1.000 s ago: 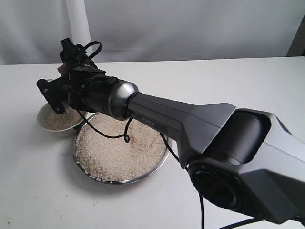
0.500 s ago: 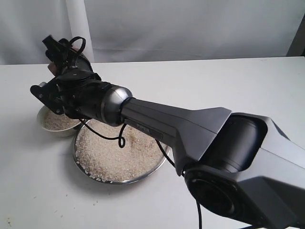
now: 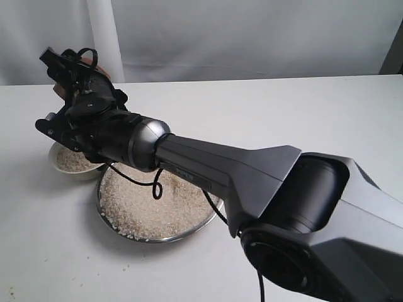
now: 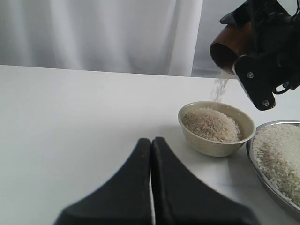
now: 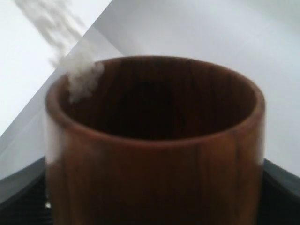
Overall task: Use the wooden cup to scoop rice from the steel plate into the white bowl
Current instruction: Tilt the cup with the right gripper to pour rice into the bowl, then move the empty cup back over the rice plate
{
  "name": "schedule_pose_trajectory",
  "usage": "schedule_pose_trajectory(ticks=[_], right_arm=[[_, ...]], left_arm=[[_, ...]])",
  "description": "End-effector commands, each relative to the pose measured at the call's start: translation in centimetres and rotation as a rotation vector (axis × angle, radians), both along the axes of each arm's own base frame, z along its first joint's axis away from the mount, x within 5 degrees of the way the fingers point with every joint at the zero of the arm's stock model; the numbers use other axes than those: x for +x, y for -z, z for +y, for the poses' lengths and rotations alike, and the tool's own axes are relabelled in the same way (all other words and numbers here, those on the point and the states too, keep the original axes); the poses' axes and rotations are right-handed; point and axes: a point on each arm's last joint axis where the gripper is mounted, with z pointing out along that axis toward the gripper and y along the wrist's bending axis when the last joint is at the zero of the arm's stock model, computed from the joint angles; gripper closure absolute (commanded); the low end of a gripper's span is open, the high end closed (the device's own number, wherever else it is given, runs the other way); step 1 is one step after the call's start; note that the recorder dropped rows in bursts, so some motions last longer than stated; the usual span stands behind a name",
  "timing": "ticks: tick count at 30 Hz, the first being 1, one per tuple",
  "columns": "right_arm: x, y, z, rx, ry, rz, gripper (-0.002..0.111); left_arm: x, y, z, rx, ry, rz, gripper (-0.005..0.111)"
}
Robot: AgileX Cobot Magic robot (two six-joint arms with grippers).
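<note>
The wooden cup (image 4: 230, 48) is tipped mouth-down above the white bowl (image 4: 212, 146), with my right gripper (image 3: 62, 78) shut on it. A thin stream of rice (image 4: 219, 87) falls from the cup's lip into the bowl, which holds a heap of grains (image 4: 211, 124). In the right wrist view the cup (image 5: 154, 154) fills the frame, with grains leaving its rim (image 5: 79, 77). The steel plate (image 3: 161, 239), spread with rice (image 3: 148, 201), sits just beside the bowl (image 3: 65, 172). My left gripper (image 4: 151, 140) is shut on nothing, well above the table and short of the bowl.
The right arm (image 3: 214, 163) stretches across the plate from the near right. A black cable (image 3: 155, 187) hangs from it over the rice. White curtain (image 4: 93, 33) backs the white table (image 3: 283, 113).
The right gripper has lifted the cup up and further left over the bowl and tipped it more. Rice now pours out of it.
</note>
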Motion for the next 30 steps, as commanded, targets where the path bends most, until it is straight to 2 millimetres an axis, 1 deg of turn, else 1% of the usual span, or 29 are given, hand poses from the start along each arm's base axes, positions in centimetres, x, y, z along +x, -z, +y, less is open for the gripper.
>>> schedule_pose_trajectory(ticks=[1, 6, 8, 11, 13, 14, 15, 16, 17, 18, 19, 21, 22, 23, 24, 25, 27, 30], right_arm=[[-0.3, -0.8, 0.3, 0.003, -0.011, -0.025, 0.108], [-0.5, -1.1, 0.4, -0.036, -0.011, -0.078, 0.108], [-0.6, -1.0, 0.3, -0.019, 0.018, -0.060, 0.108], [-0.6, -0.7, 0.0, 0.094, 0.090, 0.016, 0.108], [-0.6, -0.6, -0.4, 0.207, 0.163, 0.086, 0.108], [-0.6, -0.7, -1.0, 0.324, 0.254, 0.158, 0.108], [-0.8, -0.9, -1.3, 0.370, 0.293, 0.202, 0.108], [-1.0, -1.4, -1.9, 0.457, 0.376, 0.301, 0.108], [-1.2, -1.8, -2.1, 0.486, 0.408, 0.341, 0.108], [-1.2, -2.9, -2.8, 0.538, 0.451, 0.391, 0.108], [-1.2, -3.4, -3.1, 0.556, 0.462, 0.405, 0.108], [-1.4, -6.0, -4.0, 0.604, 0.493, 0.410, 0.108], [-1.6, -6.6, -4.4, 0.607, 0.512, 0.403, 0.108], [-1.8, -7.4, -5.2, 0.570, 0.555, 0.389, 0.108], [-2.0, -7.7, -5.6, 0.537, 0.571, 0.383, 0.108], [-2.3, -8.2, -6.4, 0.488, 0.591, 0.378, 0.108], [-2.6, -8.2, -7.3, 0.422, 0.615, 0.382, 0.108], [-3.3, -7.5, -8.9, 0.287, 0.645, 0.394, 0.108]], left_arm=[[0.0, 0.0, 0.0, -0.002, 0.007, -0.007, 0.107], [0.0, 0.0, 0.0, -0.002, 0.007, -0.007, 0.107], [0.0, 0.0, 0.0, -0.002, 0.007, -0.007, 0.107], [0.0, 0.0, 0.0, -0.002, 0.007, -0.007, 0.107], [0.0, 0.0, 0.0, -0.002, 0.007, -0.007, 0.107], [0.0, 0.0, 0.0, -0.002, 0.007, -0.007, 0.107], [0.0, 0.0, 0.0, -0.002, 0.007, -0.007, 0.107], [0.0, 0.0, 0.0, -0.002, 0.007, -0.007, 0.107], [0.0, 0.0, 0.0, -0.002, 0.007, -0.007, 0.107], [0.0, 0.0, 0.0, -0.002, 0.007, -0.007, 0.107], [0.0, 0.0, 0.0, -0.002, 0.007, -0.007, 0.107], [0.0, 0.0, 0.0, -0.002, 0.007, -0.007, 0.107], [0.0, 0.0, 0.0, -0.002, 0.007, -0.007, 0.107], [0.0, 0.0, 0.0, -0.002, 0.007, -0.007, 0.107], [0.0, 0.0, 0.0, -0.002, 0.007, -0.007, 0.107], [0.0, 0.0, 0.0, -0.002, 0.007, -0.007, 0.107], [0.0, 0.0, 0.0, -0.002, 0.007, -0.007, 0.107], [0.0, 0.0, 0.0, -0.002, 0.007, -0.007, 0.107]])
